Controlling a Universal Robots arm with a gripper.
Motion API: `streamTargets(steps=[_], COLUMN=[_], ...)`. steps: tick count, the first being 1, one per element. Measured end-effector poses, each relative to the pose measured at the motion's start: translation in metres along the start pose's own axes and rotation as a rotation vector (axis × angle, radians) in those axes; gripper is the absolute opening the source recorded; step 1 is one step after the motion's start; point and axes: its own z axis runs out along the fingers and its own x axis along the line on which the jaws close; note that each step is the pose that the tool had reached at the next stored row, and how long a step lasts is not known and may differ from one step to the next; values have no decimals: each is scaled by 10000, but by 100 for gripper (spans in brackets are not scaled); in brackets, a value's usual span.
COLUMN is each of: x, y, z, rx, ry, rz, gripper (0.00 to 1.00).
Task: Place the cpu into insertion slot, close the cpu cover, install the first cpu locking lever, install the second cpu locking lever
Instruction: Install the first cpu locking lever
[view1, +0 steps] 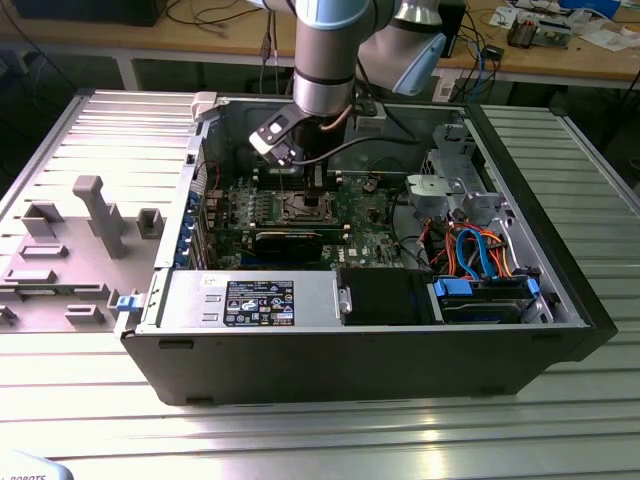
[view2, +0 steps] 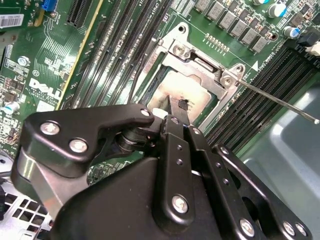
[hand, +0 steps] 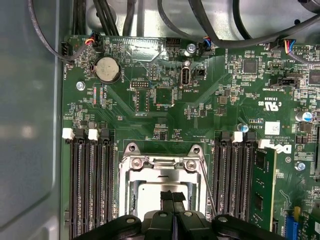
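The gripper (hand: 173, 195), fingers pressed together on nothing, hangs straight above the slot (hand: 129, 155), its tips close over the chip (hand: 147, 197) lying flat inside. The cover (hand: 160, 172) seems down around the chip. A thin lever (view2: 280, 102) slants away from the slot's corner, unlatched.

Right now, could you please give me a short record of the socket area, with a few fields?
setting: open computer case, green board inside
cpu: lying in the insertion slot, silvery top showing
cpu cover: appears down, framing the chip through its cut-out
locking lever: thin rod reaching out from the socket over the memory slots; latched or not, cannot tell
gripper: shut, tips over the cpu's top, holding nothing; contact cannot be told
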Motion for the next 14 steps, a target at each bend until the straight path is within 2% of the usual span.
streamTargets(steps=[4, 7, 9, 14], x=[0, -1, 1, 0], y=[1, -1, -7, -11], z=[-16, -17, -16, -16], rx=[-10, -56, -91, -99], ry=[-5, -42, -45, -47], rz=[-2, 6, 7, 6], gripper=[11, 11, 11, 11])
